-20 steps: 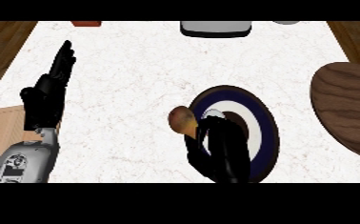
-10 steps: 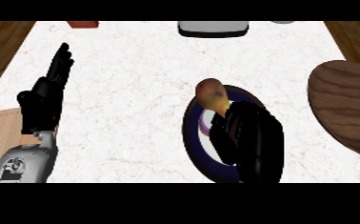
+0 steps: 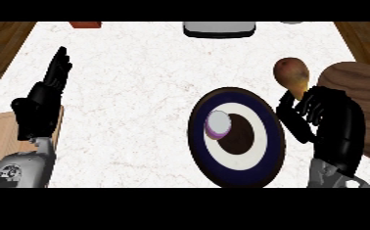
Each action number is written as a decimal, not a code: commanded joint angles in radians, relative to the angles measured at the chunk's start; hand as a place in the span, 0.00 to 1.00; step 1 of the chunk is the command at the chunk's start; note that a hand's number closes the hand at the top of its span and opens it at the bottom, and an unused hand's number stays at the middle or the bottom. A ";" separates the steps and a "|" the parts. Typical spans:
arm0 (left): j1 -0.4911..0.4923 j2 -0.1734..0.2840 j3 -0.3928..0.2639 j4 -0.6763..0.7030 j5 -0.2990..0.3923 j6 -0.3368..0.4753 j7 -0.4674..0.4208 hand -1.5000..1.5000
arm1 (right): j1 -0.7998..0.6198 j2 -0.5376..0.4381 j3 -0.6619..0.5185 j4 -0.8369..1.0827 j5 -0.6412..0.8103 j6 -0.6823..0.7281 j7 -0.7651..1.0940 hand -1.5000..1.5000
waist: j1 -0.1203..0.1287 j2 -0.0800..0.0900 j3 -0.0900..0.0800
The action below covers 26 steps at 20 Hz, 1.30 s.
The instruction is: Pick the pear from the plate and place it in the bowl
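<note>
My right hand is shut on the brown pear, which sticks up out of its curled fingers to the right of the plate. The dark blue plate with a white ring lies on the counter at the lower middle and carries a small purple and white piece. The brown wooden bowl shows at the right edge, partly behind my right hand, with the pear just left of its rim. My left hand rests open at the left, fingers up.
A grey and white appliance sits at the counter's back edge, with a red object at the back left. A wooden board lies under my left forearm. Wood floor shows past both back corners.
My right hand has carried the pear up from the plate's left rim, across the plate, and over to the right beside the bowl. The left hand has stayed still.
</note>
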 commanded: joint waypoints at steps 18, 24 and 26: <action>-0.095 -0.006 0.017 0.031 -0.013 -0.026 0.038 0.50 | -0.192 -0.376 -0.511 0.919 -0.204 -0.269 -0.626 1.00 | 0.023 0.006 0.001; -0.103 -0.014 0.024 0.061 -0.004 -0.038 0.000 0.50 | -0.353 -0.391 -0.635 1.276 -0.387 -0.301 -0.836 1.00 | 0.040 0.016 0.004; -0.085 -0.029 -0.004 0.012 -0.038 -0.015 0.063 0.50 | -0.335 -0.428 -0.665 1.325 -0.462 -0.181 -0.901 0.00 | 0.031 0.009 0.004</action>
